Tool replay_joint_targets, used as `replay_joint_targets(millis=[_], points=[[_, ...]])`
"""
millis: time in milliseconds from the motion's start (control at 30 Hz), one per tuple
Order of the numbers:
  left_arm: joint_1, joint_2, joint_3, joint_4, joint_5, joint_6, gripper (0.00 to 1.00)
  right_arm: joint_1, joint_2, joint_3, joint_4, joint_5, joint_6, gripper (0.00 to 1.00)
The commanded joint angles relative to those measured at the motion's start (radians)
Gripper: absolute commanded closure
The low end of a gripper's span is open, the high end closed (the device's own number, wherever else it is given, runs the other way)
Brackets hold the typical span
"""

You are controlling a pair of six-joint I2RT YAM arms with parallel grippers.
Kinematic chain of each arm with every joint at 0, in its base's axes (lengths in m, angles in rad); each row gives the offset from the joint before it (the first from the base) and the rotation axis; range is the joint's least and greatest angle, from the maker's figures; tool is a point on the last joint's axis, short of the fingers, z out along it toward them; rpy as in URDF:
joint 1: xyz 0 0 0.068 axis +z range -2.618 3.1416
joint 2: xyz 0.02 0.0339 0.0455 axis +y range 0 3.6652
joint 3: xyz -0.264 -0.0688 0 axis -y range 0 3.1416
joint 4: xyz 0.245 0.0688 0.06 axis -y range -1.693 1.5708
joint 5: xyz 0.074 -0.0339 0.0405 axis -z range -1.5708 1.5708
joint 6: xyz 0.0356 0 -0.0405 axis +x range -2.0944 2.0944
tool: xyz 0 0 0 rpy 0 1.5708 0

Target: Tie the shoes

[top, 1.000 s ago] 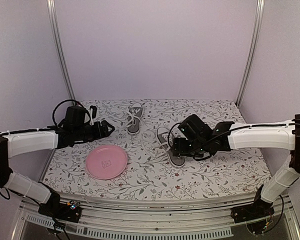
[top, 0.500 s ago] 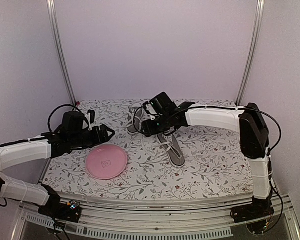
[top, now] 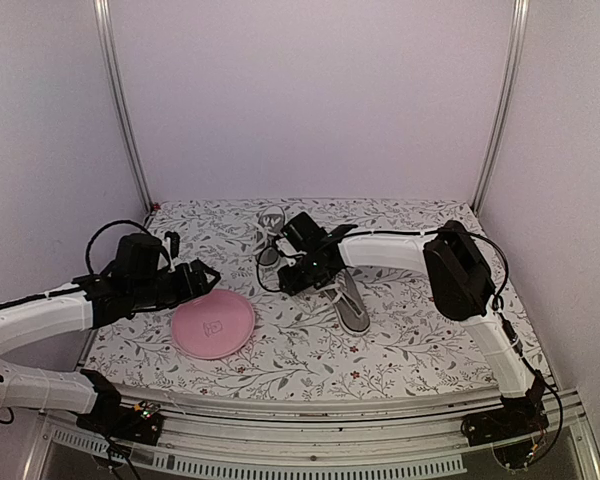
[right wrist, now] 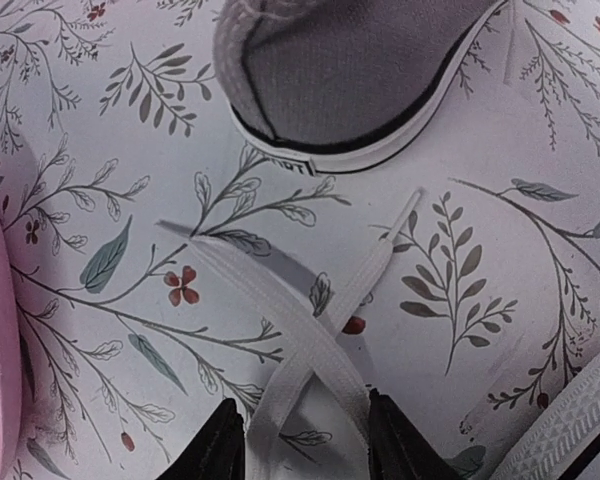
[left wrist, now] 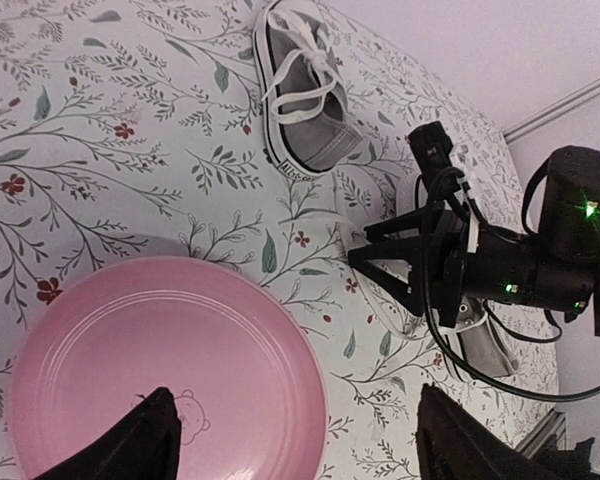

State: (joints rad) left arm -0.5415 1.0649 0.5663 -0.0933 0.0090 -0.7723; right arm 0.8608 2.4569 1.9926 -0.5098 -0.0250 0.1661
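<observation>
Near the front-left corner of the surface (top: 430,330), the left hand (left wrist: 292,405) hangs spread wide over a pink plate (top: 213,325) with a faint centre drawing. Mid-surface, the nearer shoe (top: 352,305) lies with its long axis front to back, grey heel toward the front edge. Only the right wrist view shows the right hand (right wrist: 305,430) straddling crossed white laces (right wrist: 280,325) between the shoes; whether it pinches them I cannot tell. The farther shoe (left wrist: 302,100) lies likewise near the back edge, its heel mark unreadable.
</observation>
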Motion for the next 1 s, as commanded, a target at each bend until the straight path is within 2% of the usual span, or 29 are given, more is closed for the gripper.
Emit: replay_joint_targets(millis=[0,267,400,700,967], points=[[-0.01,-0.029,-0.021,-0.018,-0.02,-0.01,0.2,-0.006,0.027,0.032,-0.007,0.057,-0.056,0.57],[-0.011,-0.025,-0.019,-0.017,-0.021,-0.019,0.2,-0.009,0.008,0.038,0.027,0.035,-0.102,0.57],[-0.01,-0.017,-0.018,-0.011,-0.014,-0.022,0.2,-0.024,0.013,0.066,0.03,0.025,-0.108,0.63],[-0.012,-0.003,-0.015,-0.006,-0.001,-0.026,0.2,-0.04,0.054,0.08,0.028,-0.008,-0.126,0.66],[-0.012,-0.006,-0.021,-0.006,0.001,-0.032,0.2,-0.04,0.072,0.08,0.028,-0.05,-0.144,0.66]])
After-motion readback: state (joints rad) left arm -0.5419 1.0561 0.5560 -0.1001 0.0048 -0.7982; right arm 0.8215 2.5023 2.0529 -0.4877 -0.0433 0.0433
